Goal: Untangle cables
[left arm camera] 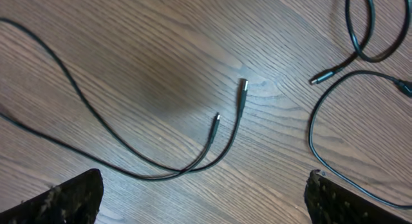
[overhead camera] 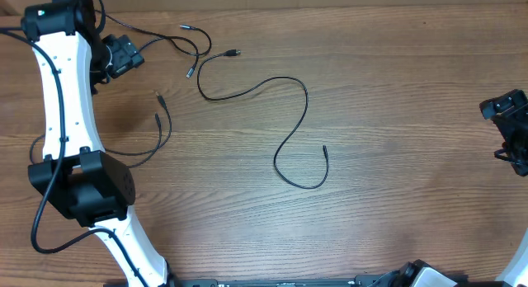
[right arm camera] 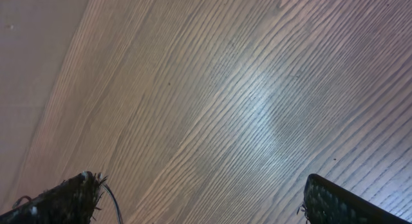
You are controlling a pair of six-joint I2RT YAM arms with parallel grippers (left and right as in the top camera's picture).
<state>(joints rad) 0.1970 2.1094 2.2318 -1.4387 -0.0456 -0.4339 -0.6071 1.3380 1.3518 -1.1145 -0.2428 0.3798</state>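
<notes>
Wood table [overhead camera: 396, 72] under everything. My left arm [overhead camera: 62, 97] runs up the left edge. My left gripper [left arm camera: 205, 205] hangs over the far-left area, jaws wide, nothing between them. My right gripper [right arm camera: 199, 205] sits at the right edge, also wide and holding nothing. Only wood grain shows below it, well apart from any cord.

Cables, big to small:
- Long cable [overhead camera: 289, 114]: alone mid-table in an open S, crossing nothing, both ends free. I'd call that one done.
- Far-left cluster [overhead camera: 177, 46]: not done. Cords loop over each other just beside my left gripper, with loose plugs poking out around it.
- Pair of cords [overhead camera: 165, 126] on the left, nearer than the cluster: their two plug tips [left arm camera: 243, 87] lie close together but apart, right below my left jaws. The cords run together along one curve. Cannot tell if they cross or just touch.

Judgement: early-to-mid task. One cable is out; the cluster and the pair are left. Both are on my left arm's side.
</notes>
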